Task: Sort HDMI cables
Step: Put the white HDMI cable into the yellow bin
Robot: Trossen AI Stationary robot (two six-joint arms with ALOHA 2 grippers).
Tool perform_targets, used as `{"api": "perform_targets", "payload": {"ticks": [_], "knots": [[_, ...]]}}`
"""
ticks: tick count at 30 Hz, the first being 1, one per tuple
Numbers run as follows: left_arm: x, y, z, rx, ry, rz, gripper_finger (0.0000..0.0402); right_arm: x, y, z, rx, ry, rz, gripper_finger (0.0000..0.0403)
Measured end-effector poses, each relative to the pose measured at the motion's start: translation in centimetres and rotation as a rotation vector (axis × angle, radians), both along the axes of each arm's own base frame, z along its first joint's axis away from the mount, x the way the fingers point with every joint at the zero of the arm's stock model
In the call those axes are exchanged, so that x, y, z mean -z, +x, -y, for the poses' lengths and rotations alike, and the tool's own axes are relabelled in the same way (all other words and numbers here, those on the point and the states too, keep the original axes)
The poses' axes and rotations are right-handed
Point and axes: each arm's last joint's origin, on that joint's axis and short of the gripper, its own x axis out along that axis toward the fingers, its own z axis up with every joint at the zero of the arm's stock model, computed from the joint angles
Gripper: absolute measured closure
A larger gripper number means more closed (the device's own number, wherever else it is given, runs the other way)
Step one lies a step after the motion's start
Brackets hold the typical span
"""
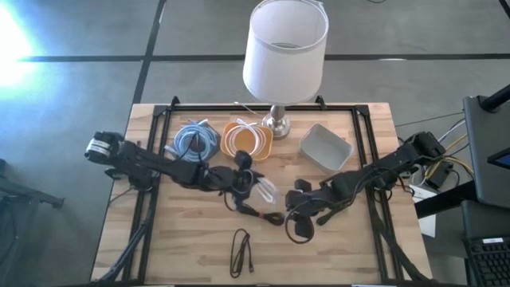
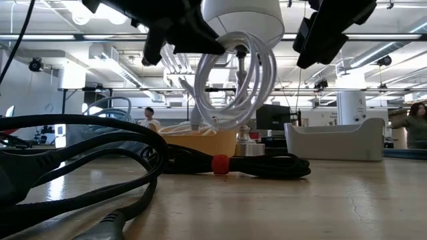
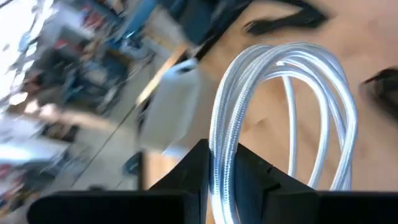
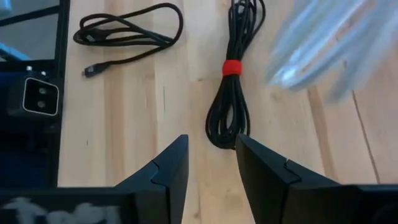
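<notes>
A coiled white braided cable (image 3: 283, 112) is being gripped between the fingers of the left gripper (image 3: 225, 177) and held above the middle of the wooden table (image 1: 183, 239), hanging clear of it. The right gripper (image 4: 211, 163) is being held with its fingers parted over a black cable bundle with a red tie (image 4: 235, 81) lying on the tabletop.

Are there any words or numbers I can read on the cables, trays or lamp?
None can be read.
White cable: no print.
Black cable with red tie: no print.
Lamp shade: plain.
Grey tray, orange tray: no labels.
Room signs behind: too blurred.
</notes>
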Motion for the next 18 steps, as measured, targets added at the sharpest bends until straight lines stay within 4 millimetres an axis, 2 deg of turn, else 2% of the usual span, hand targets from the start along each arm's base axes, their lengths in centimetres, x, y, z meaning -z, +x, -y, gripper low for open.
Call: {"api": "perform_targets", "payload": {"ticks": [5,10,15,18], "knots": [[-2.0,-1.3,-1.9,-0.201,0.021,0.050,0.0347,0.5,-0.2,0.0,0.020,0.008,-0.018,0.0275],[-3.2,-2.5,-5.8,-0.384,-0.149,0.117,0.0347,1.2,-0.4,0.2,0.018,-0.001,-0.037,0.0282],[-2.1,-3.1,-10.9,-0.520,-0.334,0.070,0.0347,1.9,-0.7,0.3,0.018,-0.008,-0.051,0.0287],[-0.9,-3.1,-13.5,-0.594,-0.374,0.040,0.0346,2.2,-0.7,0.3,0.017,-0.004,-0.042,0.0286]]}}
